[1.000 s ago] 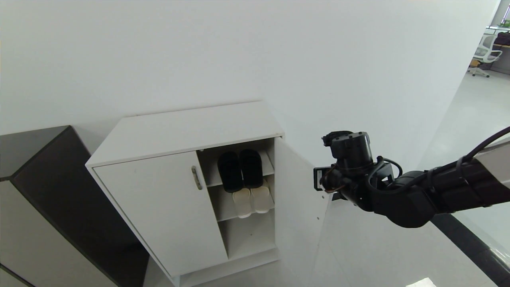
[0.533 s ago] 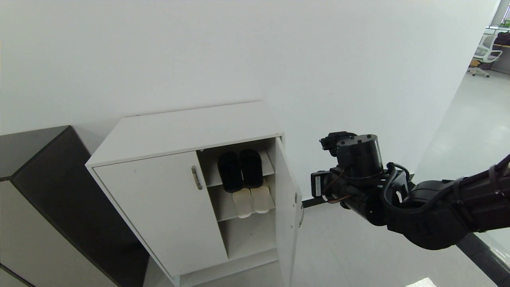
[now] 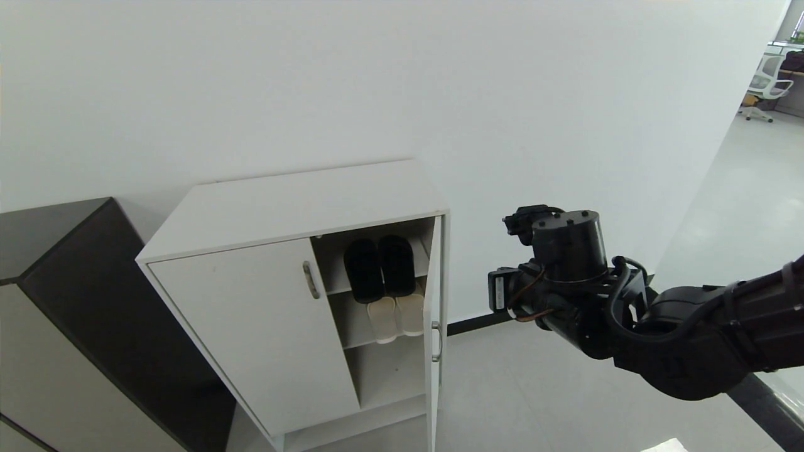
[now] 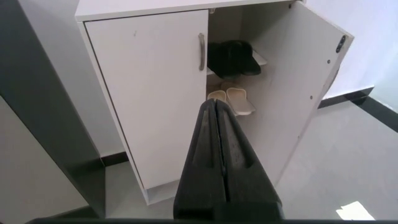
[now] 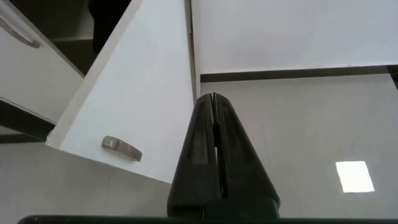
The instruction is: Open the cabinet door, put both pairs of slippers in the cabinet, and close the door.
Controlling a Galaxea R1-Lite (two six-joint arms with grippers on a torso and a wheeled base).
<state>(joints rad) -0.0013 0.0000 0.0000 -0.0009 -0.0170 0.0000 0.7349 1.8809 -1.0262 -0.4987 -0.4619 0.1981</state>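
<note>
Cabinet door (image 4: 298,93) hangs ajar over grey floor (image 3: 534,389), by white wall (image 3: 377,81); our left pincer (image 4: 216,104) and right pincer (image 5: 214,99) sit closed.

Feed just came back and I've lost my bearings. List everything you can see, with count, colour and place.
cabinet: one, white, against the wall
left door: one, white, shut
right door: one, white, partly open
handles: two, metal, one on each door
black slippers: one pair, upper shelf
cream slippers: one pair, shelf below the black pair
dark unit: one, black, beside the cabinet on the robot's left
skirting: one strip, black, foot of the wall
chair: one, white, far room at right
left pincer: black, shut, empty, back from the cabinet front
right pincer: black, shut, empty, near the right door's outer face; contact unclear
</note>
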